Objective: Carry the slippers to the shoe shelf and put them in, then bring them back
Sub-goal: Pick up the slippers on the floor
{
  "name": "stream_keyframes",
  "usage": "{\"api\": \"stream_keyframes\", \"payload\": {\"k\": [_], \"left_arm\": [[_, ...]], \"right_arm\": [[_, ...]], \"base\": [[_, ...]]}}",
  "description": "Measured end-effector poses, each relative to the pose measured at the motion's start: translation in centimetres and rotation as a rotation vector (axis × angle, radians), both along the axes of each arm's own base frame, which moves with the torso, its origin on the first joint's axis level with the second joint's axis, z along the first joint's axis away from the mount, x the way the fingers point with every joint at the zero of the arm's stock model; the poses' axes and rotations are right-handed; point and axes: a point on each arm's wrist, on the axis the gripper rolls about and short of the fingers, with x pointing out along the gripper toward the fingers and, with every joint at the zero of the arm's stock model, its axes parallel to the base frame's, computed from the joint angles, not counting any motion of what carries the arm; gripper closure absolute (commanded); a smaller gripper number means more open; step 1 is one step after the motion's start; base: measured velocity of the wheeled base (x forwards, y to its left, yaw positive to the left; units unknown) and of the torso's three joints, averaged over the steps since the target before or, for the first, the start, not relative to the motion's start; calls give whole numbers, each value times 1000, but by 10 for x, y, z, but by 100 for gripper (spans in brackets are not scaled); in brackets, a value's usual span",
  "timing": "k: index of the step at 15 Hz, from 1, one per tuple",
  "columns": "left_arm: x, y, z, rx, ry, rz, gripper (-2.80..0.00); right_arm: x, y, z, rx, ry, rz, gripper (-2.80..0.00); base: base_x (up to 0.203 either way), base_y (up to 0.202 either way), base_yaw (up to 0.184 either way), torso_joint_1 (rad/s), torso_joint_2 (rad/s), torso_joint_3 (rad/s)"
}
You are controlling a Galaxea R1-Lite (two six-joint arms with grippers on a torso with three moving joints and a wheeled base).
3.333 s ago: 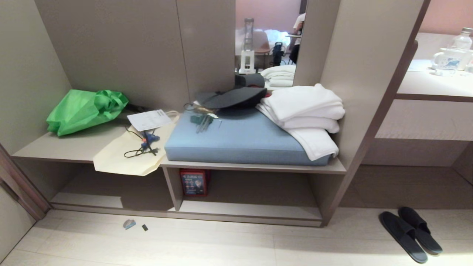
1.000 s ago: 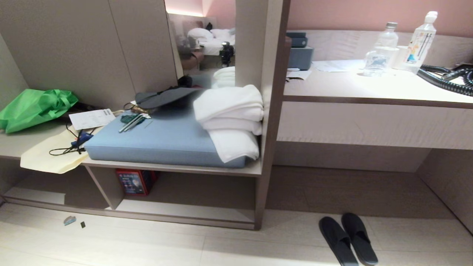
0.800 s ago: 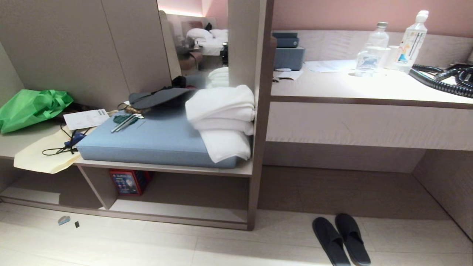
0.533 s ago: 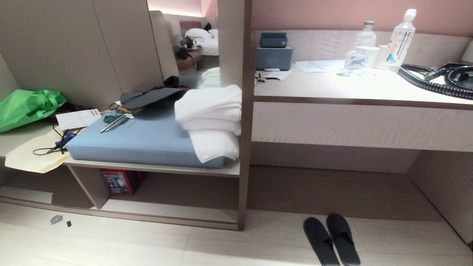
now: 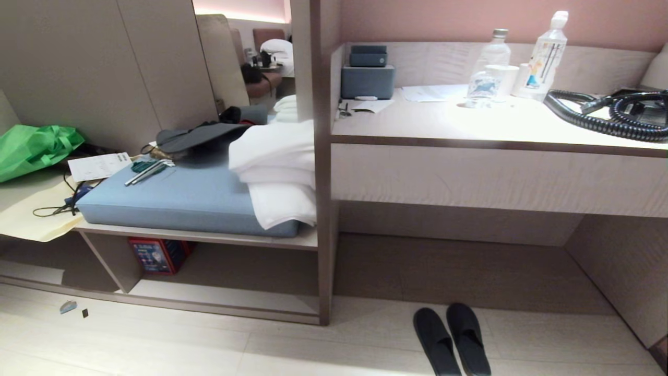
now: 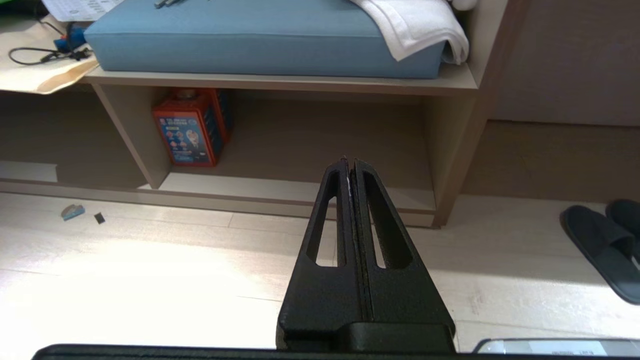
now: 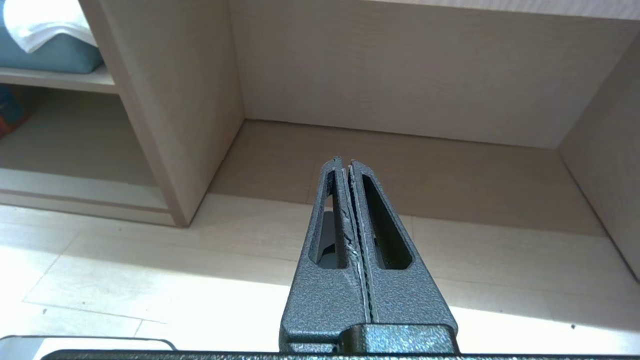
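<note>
Nearest to me, my left gripper (image 6: 350,162) hangs above the pale floor (image 5: 156,350) with its jaws pressed together and nothing between them; my right gripper (image 7: 345,162) is likewise clenched on nothing, pointing at the open recess under the desk (image 5: 469,120). Neither arm shows in the head view. The slippers (image 5: 452,340) lie side by side on the floor just in front of that recess, toes pointing away from me, to the right of the upright divider panel (image 5: 324,209). Left of the panel is the shoe shelf (image 5: 224,297), its low cubby holding only a red box (image 5: 156,255) near the inner divider. On the board above it sit a blue cushion (image 5: 177,196), folded white towels (image 5: 276,172) against the panel, and a green bag (image 5: 31,149) far left. Farther back, on the desk, stand two plastic bottles (image 5: 543,55) and a coiled black hose (image 5: 605,112)
</note>
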Motion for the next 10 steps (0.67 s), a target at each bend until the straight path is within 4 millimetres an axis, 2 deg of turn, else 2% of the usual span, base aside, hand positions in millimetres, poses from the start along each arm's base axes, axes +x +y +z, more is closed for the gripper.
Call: {"api": "stream_keyframes", "payload": {"k": [10], "left_arm": [[0, 0, 0, -4, -1, 2, 0]], "right_arm": [[0, 0, 0, -3, 0, 0, 0]], "base": [[0, 0, 0, 2, 3, -191]]}}
